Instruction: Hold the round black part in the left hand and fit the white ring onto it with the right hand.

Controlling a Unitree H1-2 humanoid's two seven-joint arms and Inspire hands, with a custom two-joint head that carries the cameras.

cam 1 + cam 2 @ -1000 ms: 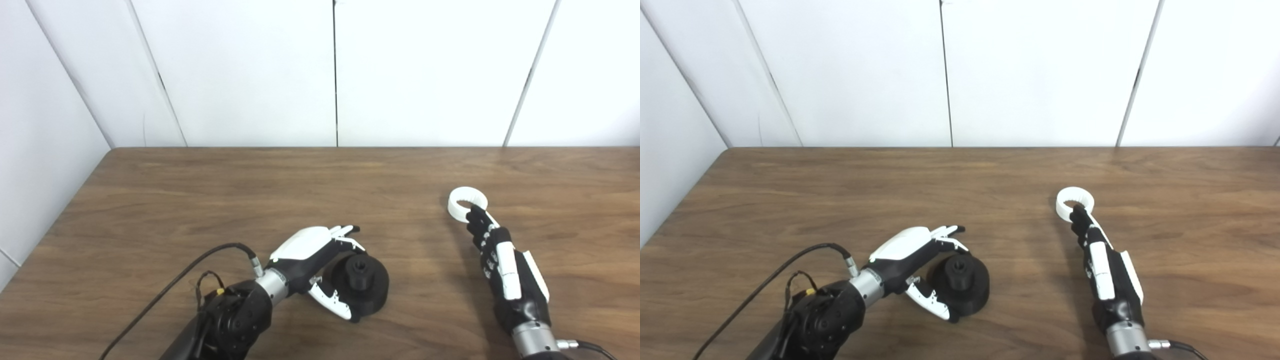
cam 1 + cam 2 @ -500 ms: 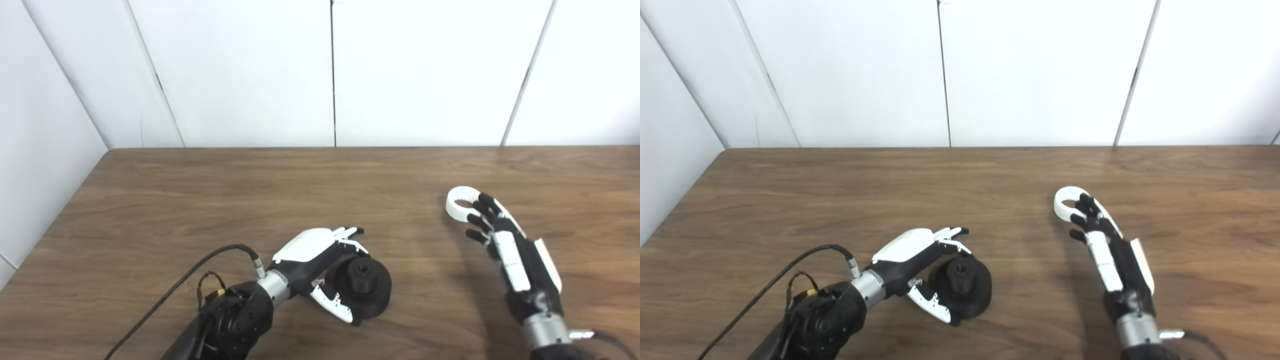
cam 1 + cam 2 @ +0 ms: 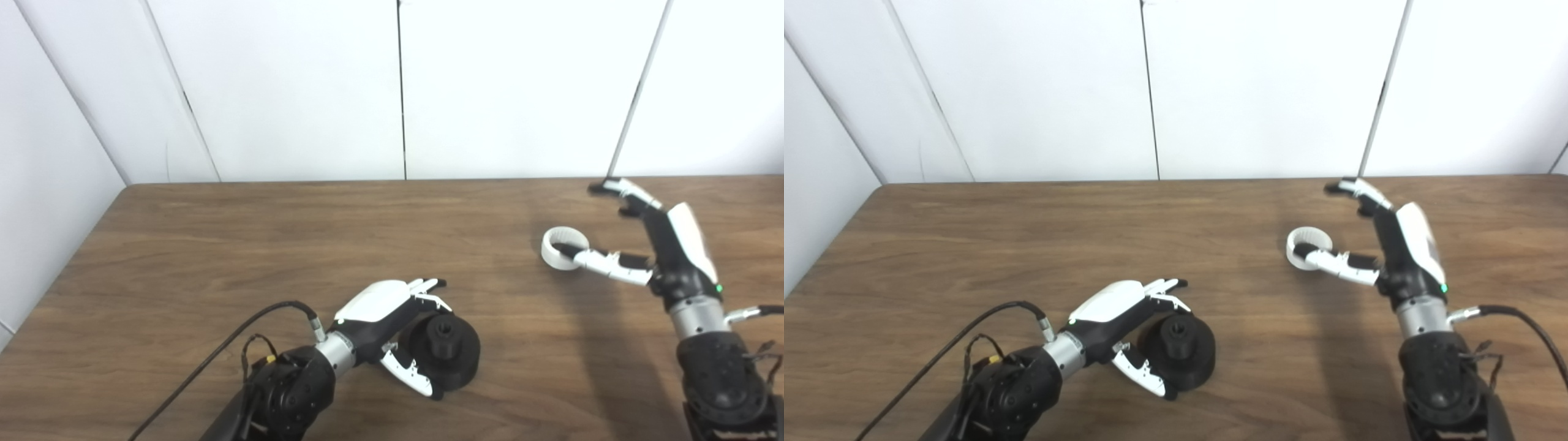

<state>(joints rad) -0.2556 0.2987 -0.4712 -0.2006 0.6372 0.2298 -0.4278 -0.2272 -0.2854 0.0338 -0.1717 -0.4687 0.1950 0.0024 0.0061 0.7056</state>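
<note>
Spanning both views, the wooden table [image 3: 245,233] carries everything. The left hand [image 3: 392,318] lies on it, fingers and thumb spread around the round black part [image 3: 447,349], cupping its sides. The right hand [image 3: 649,245] is splayed wide, holding nothing. The white ring [image 3: 560,247] lies flat at its thumb tip, below the raised fingers.

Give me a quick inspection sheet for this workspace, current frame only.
Surface: wooden table, bare across the middle.
Job's things: round black part near front edge; white ring lying on table, right side.
Clutter: nothing seen.
Hands: left hand cupped around black part, grip not certain; right hand open, thumb tip at the ring, fingers raised above.
Cables: black cable at left wrist; another at right wrist.
Surroundings: white wall panels.
</note>
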